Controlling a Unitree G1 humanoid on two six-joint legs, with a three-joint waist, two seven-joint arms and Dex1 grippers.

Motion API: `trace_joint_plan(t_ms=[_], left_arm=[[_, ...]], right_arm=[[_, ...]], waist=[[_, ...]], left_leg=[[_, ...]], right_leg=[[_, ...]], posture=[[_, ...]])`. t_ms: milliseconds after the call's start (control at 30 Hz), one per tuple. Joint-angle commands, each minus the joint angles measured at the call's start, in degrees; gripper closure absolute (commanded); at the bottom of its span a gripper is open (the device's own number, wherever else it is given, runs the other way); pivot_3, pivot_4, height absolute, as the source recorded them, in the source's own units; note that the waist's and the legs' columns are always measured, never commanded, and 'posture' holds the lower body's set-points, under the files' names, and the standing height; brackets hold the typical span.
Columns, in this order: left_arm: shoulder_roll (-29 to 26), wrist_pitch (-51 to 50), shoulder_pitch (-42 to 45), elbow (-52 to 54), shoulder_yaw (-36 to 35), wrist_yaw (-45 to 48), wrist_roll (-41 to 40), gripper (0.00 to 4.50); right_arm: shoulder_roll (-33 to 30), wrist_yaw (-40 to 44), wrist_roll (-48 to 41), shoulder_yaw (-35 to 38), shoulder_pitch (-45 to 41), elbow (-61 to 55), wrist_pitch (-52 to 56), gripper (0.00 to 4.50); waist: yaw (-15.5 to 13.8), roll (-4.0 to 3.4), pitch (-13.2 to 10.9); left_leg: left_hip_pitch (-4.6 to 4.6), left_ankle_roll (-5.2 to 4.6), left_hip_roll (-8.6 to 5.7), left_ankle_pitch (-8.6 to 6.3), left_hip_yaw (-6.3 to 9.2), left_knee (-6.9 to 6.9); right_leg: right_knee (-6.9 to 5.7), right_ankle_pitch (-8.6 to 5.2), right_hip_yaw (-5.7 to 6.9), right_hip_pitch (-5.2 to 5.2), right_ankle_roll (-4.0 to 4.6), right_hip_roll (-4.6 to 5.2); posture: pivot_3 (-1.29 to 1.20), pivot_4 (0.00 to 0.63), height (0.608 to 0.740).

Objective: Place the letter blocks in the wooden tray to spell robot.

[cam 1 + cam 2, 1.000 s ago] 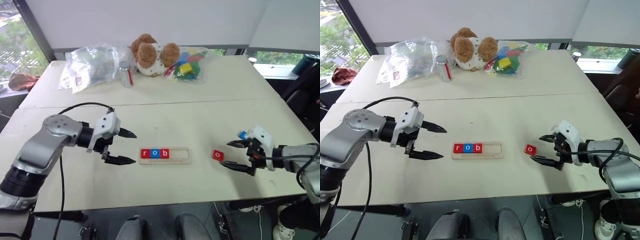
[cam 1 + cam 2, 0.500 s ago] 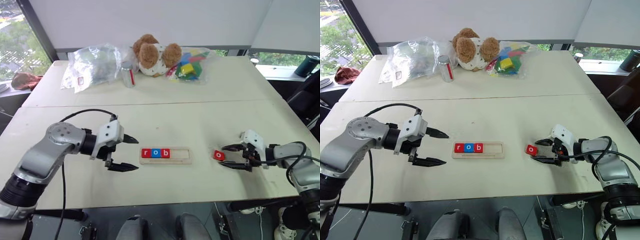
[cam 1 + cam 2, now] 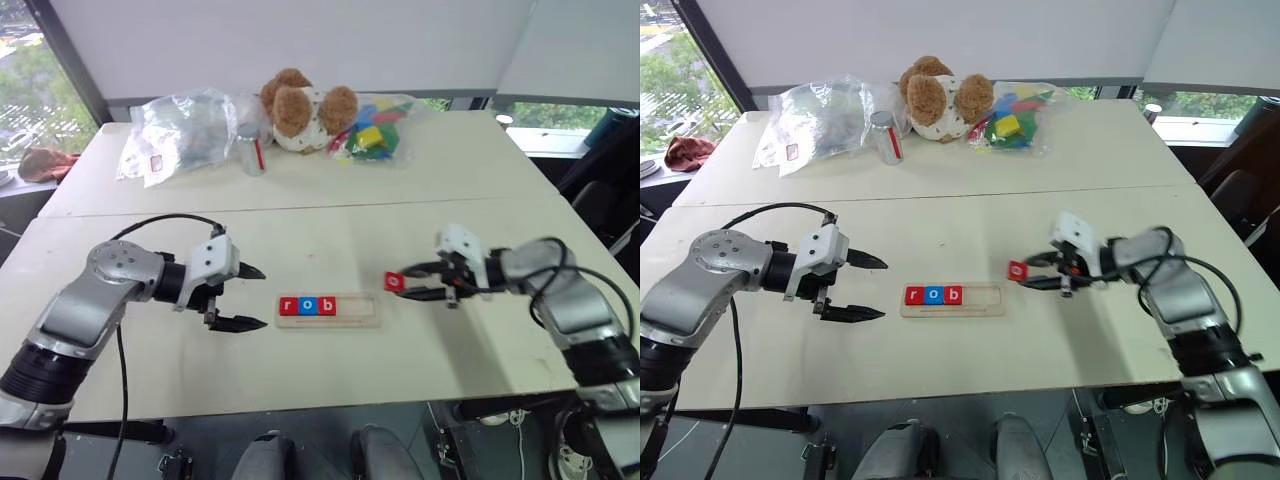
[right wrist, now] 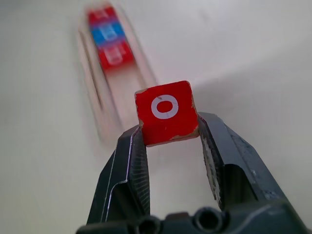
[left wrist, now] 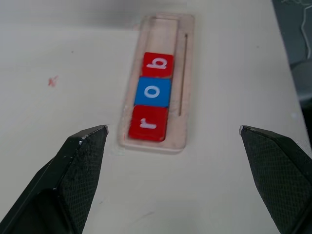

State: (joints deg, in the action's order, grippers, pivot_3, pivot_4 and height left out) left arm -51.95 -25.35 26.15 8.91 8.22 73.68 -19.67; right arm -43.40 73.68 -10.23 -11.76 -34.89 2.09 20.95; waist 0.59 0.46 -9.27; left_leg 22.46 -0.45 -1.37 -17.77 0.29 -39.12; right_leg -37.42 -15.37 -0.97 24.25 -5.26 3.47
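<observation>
Red "o" tile clamped in the right gripper, just off the tray's empty end

The wooden tray on the table holds red "r", blue "o" and red "b" at its left end, white lowercase letters. The right gripper pinches the red "o" tile by its sides, above the table. The left gripper hangs beside the tray, fingers wide apart.

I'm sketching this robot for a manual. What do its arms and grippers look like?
Both arms are silver-grey metal with rounded joint housings and black bands between segments; a loose black cable loops along each. Each wrist carries a white block. The left gripper and right gripper each have two black tapered fingers with cross-hatched textured pads, ending in pointed tips.
</observation>
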Motion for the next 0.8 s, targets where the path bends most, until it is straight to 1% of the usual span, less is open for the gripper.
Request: trace_joint_plan(t_ms=[33, 133, 233, 400, 567, 800], left_arm=[[-0.24, 1.10, 0.29, 0.67, -0.64, 0.12, 0.51, 0.00], [0.17, 0.64, -0.36, 1.40, -0.85, -0.56, 0.54, 0.00], [0.50, -0.04, -1.29, 2.53, -1.10, -1.51, 0.23, 0.00], [0.95, -0.62, -2.65, 3.87, -1.38, -2.83, -0.04, 0.00], [1.03, -0.53, -3.02, 3.85, -1.59, -3.31, -0.17, 0.00], [1.79, -0.61, -2.91, 3.84, -1.19, -4.06, -0.06, 0.00]], right_arm=[[0.87, 0.65, 2.75, -4.37, -2.84, 0.12, 2.35, 3.42], [1.52, 1.36, 4.80, -7.77, -5.11, 1.21, 3.70, 3.42], [1.97, 2.48, 5.48, -9.81, -6.11, 1.07, 4.64, 3.42], [2.66, 3.17, 6.57, -12.00, -6.10, 0.89, 4.42, 3.42], [3.21, 2.92, 7.52, -12.70, -5.88, 1.33, 3.67, 3.42], [5.55, 1.55, 8.91, -12.76, -6.26, 2.27, 3.50, 3.42]], waist=[[-0.73, 0.00, 0.00], [-1.20, 0.00, 0.00], [-1.21, 0.00, 0.00], [-0.92, 0.00, 0.00], [-0.80, 0.00, 0.00], [-0.64, 0.01, 0.00]], left_leg=[[0.08, 0.00, -0.03, 0.00, 0.04, 0.00], [0.29, -0.01, -0.13, -0.01, -0.01, -0.05], [0.51, 0.20, -0.18, 0.11, -0.02, -0.11], [0.59, 0.21, -0.15, 0.11, -0.01, -0.10], [0.57, 0.04, -0.15, 0.02, -0.01, -0.11], [0.56, 0.10, -0.14, 0.06, 0.00, -0.11]], right_leg=[[0.05, 0.00, 0.03, 0.04, 0.00, 0.04], [0.23, 0.00, 0.03, 0.12, 0.00, 0.15], [0.29, 0.00, 0.04, 0.27, -0.01, 0.21], [0.28, 0.01, 0.06, 0.37, -0.01, 0.17], [0.23, 0.01, 0.06, 0.37, -0.01, 0.16], [0.21, 0.01, 0.07, 0.37, -0.01, 0.13]], posture=[[0.00, 0.150, 0.740], [0.00, 0.150, 0.740], [0.00, 0.150, 0.740], [0.00, 0.150, 0.740], [0.00, 0.150, 0.740], [0.00, 0.150, 0.740]])
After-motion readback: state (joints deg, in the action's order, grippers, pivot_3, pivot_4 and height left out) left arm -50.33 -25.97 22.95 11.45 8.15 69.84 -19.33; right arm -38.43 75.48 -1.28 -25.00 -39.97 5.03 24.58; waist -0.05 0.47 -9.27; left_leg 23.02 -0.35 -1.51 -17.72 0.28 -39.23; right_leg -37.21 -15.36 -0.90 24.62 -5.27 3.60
